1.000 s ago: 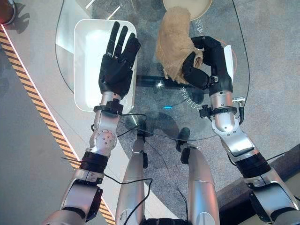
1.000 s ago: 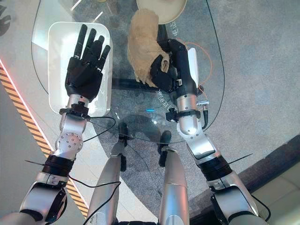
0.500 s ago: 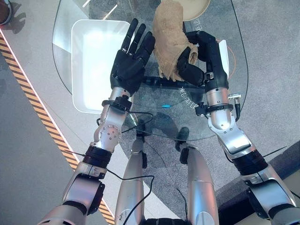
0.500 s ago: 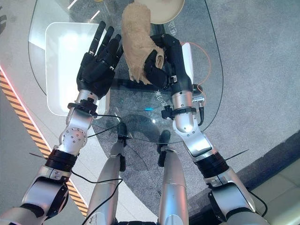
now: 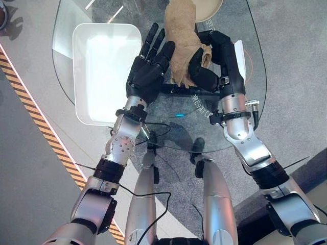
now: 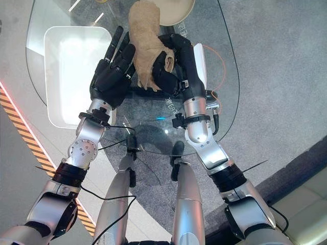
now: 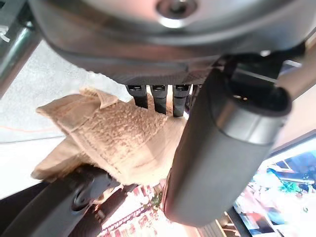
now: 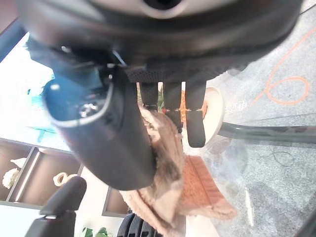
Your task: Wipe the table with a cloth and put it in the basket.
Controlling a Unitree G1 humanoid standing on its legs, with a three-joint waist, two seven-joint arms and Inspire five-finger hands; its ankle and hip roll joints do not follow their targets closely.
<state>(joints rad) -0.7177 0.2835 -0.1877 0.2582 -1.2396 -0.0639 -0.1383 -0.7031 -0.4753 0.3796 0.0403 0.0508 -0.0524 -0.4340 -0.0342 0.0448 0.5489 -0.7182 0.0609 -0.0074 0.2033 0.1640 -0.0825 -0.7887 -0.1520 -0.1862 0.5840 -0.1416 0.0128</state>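
A tan cloth [image 5: 181, 38] hangs bunched above the far middle of the glass table [image 5: 204, 127]. My right hand [image 5: 214, 61] is shut on its lower right part, thumb and fingers curled round it; the right wrist view shows the cloth [image 8: 168, 197] pinched against the thumb [image 8: 108, 138]. My left hand [image 5: 148, 69] is open, its fingers straight and resting against the cloth's left side. In the left wrist view the cloth [image 7: 113, 143] lies across the straight fingers. The white basket [image 5: 97, 71] sits on the table's left, just left of my left hand.
A round beige dish [image 5: 212, 7] sits at the table's far edge behind the cloth. A yellow-and-black striped line [image 5: 36, 117] runs across the floor on the left. An orange cable loop [image 6: 219, 61] lies under the glass at the right.
My left hand has swung right from above the basket until its fingers meet the cloth. The right hand with the cloth has shifted slightly left toward it.
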